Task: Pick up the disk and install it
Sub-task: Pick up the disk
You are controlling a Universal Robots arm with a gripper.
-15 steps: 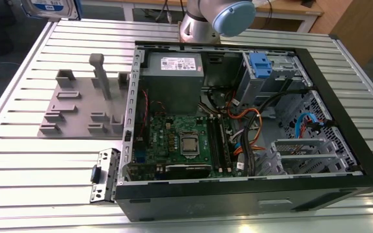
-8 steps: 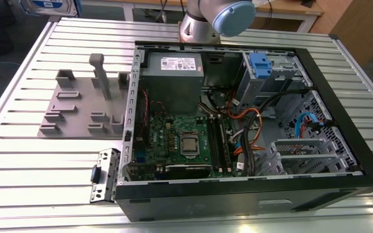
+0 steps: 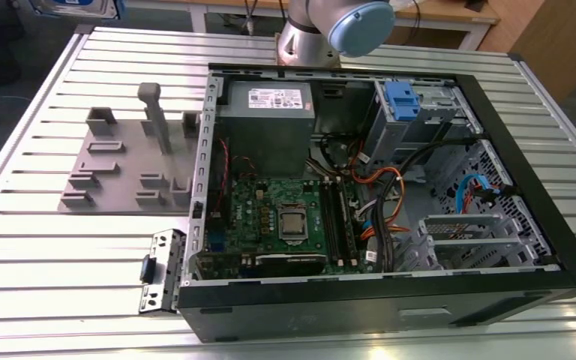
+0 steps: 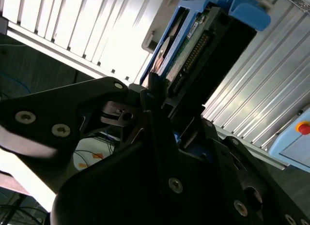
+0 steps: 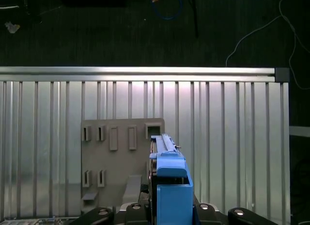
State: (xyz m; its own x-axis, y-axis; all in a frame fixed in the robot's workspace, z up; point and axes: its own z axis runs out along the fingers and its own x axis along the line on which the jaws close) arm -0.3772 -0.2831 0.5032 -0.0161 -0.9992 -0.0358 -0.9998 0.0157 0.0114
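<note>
The disk is a silver drive in a bright blue carrier frame. It is clamped edge-on between the black fingers of my gripper, which is shut on it. In the first wrist view the disk rises out of the gripper and hangs above the grey fixture plate on the slatted table. In the exterior view the arm stands behind the open computer case and runs up out of frame.
The case holds a grey power supply, a green motherboard, orange and blue cables, and a drive cage with a blue plastic piece. The grey fixture plate lies on the exterior view's left. A metal bracket lies against the left side of the case.
</note>
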